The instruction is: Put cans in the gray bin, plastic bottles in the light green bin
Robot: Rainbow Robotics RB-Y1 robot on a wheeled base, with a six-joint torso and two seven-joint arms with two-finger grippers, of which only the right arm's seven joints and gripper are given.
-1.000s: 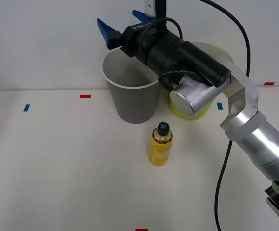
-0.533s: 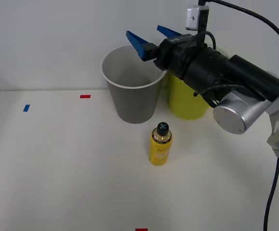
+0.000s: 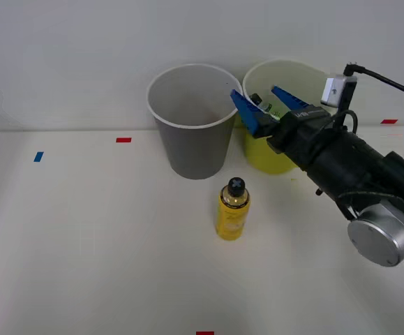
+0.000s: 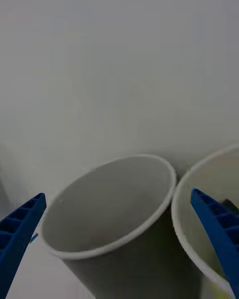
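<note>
Blue ribbed fingers (image 3: 247, 114) of the right claw (image 3: 263, 105) stand spread apart, grasping nothing, in front of the light green bin (image 3: 268, 159) and just to the right of the gray bin (image 3: 191, 150). The claw's black body and silver arm joint run away from the gray bin toward the lower right of the front view.

The gray bin stands upright on the pale counter (image 3: 90, 237), with the light green bin just beside it on its right; whether their walls touch cannot be told. Inside the light green bin a bit of green shows behind the claw, too hidden to identify. The yellow bottle (image 3: 232, 209) with its black cap stands upright on the counter, in front of the gray bin and slightly to its right, apart from it.

In the wrist view, both fingers (image 4: 17, 234) frame the gray bin's pale rim (image 4: 112, 244).
</note>
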